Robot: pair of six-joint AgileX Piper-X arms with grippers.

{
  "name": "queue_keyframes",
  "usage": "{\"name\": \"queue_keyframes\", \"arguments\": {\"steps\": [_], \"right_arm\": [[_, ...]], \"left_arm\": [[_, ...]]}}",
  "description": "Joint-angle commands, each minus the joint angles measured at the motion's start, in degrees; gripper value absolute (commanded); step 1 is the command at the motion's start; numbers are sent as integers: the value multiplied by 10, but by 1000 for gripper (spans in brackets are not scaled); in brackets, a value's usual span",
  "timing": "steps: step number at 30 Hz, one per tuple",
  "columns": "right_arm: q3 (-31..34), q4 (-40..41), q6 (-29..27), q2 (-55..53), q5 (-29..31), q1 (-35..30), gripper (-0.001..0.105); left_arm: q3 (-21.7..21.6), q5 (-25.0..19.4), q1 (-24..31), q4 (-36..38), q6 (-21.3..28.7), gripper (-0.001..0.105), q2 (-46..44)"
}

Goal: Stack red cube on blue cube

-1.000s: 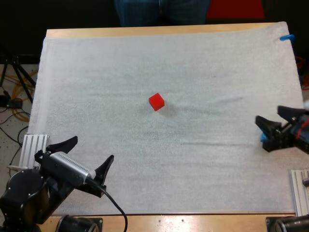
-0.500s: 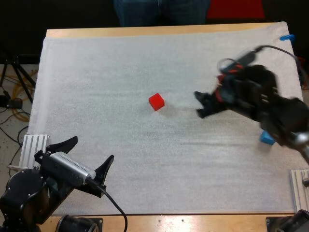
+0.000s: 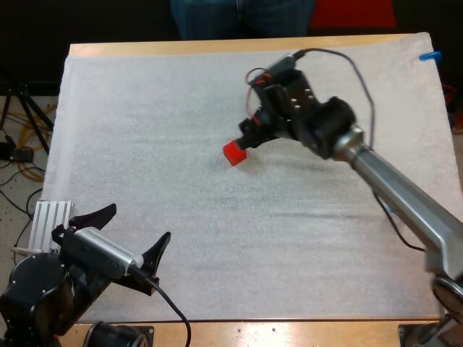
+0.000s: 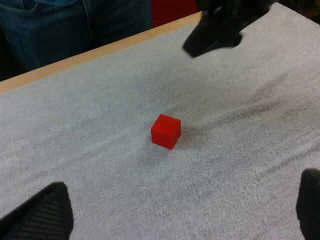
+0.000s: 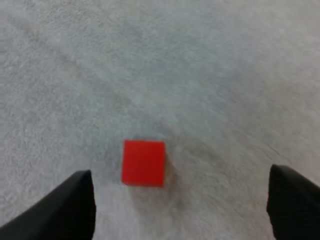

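Note:
A small red cube (image 3: 234, 152) lies on the white mat (image 3: 145, 130), a little left of centre. My right gripper (image 3: 248, 137) hovers just behind and to the right of it, well above the mat. In the right wrist view the red cube (image 5: 144, 162) sits just ahead of my right gripper (image 5: 185, 205), nearer one finger; the fingers (image 5: 75, 205) stand wide apart and hold nothing. My left gripper (image 3: 134, 233) rests open at the mat's near left corner. From the left wrist view, the red cube (image 4: 166, 131) lies well ahead of my left gripper (image 4: 175, 210), with the right gripper (image 4: 220, 27) beyond it.
A person in jeans (image 3: 242, 18) stands at the table's far side. A ridged metal block (image 3: 54, 217) sits at the mat's left edge beside my left arm. My right arm (image 3: 405, 202) stretches diagonally across the right half of the mat.
My right arm has swung from the right edge across the mat to the red cube. The blue cube seen at the right earlier is now covered by that arm. My left arm has not moved.

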Motion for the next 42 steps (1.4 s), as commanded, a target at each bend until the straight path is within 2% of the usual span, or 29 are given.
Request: {"name": "queue_keyframes", "arguments": {"steps": [1,4,9,18,29,31,33,36,40,42], "right_arm": [[-18,-4,-4,20,-1,9,69],[-46,-4,3,61,16,18,69],[-83,0,29,126,4,18,69],[-86,0,71,196,-28,18,69],[-86,-3,72,243,-22,17,68],[-86,-3,72,243,-18,17,58],[-86,-3,72,243,1,17,37],[-87,3,72,240,6,17,17],[-87,15,72,223,9,17,12],[-87,30,72,200,39,17,12]], "left_arm": [[-3,-2,-3,2,-6,87,1],[-3,-2,-3,2,-6,87,1],[-3,-2,-3,2,-6,87,1],[-3,-2,-3,2,-6,87,1],[-3,-2,-3,2,-6,87,1],[-3,-2,-3,2,-6,87,1],[-3,-2,-3,2,-6,87,1],[-3,-2,-3,2,-6,87,1],[-3,-2,-3,2,-6,87,1],[-3,-2,-3,2,-6,87,1]]}}
